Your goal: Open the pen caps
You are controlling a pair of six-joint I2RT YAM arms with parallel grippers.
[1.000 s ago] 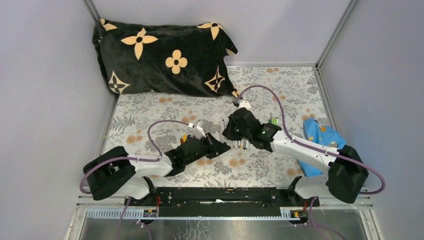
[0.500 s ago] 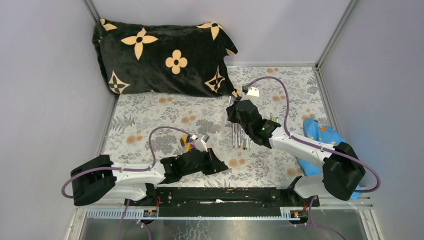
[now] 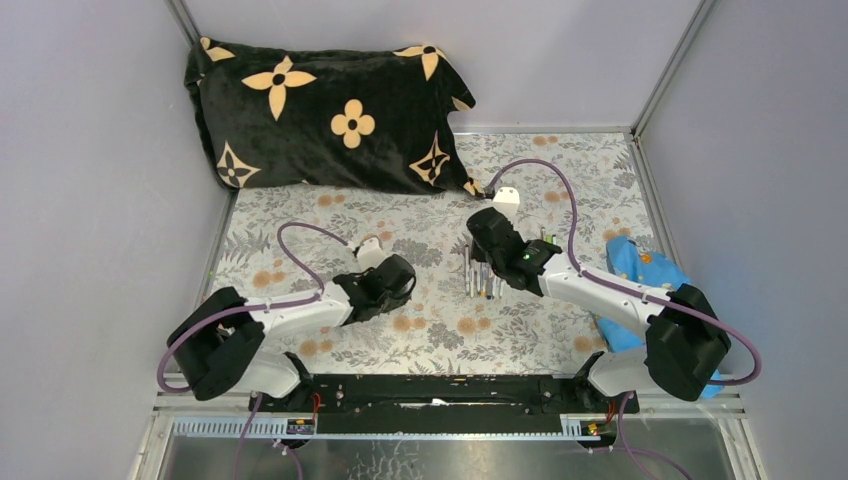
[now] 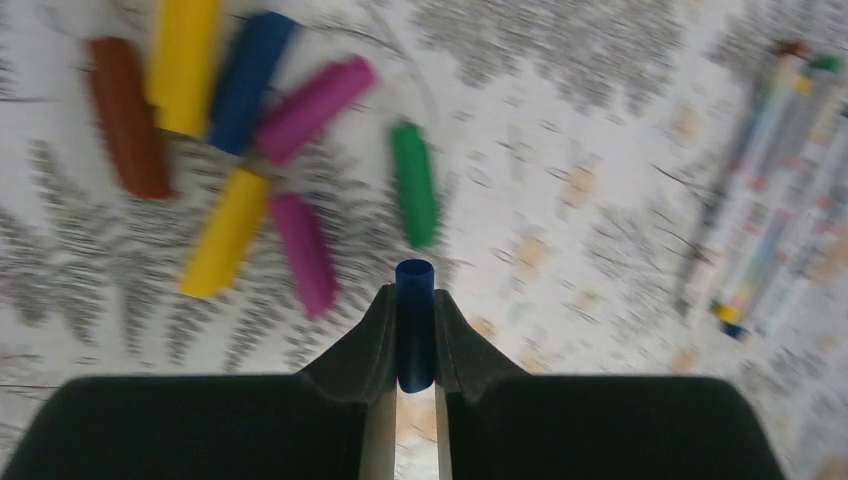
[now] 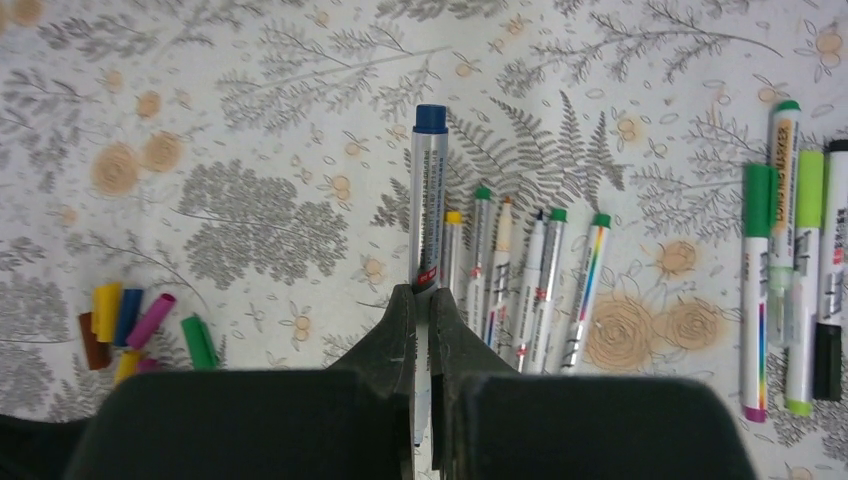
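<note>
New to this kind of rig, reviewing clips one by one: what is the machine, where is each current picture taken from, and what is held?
A left arm and a right arm, both robotic, are bolted at the near edge of a table. Each ends in a two-finger gripper. One picture looks down from above and behind them. The other two come from a camera on each wrist, looking along its fingers. The left gripper pinches a dark blue cap near a cluster of loose caps. The right gripper is shut on a pen with a blue end, beside a row of pens lying on the floral cover. Apart from that row lie more pens, and a black pillow sits at the back.
</note>
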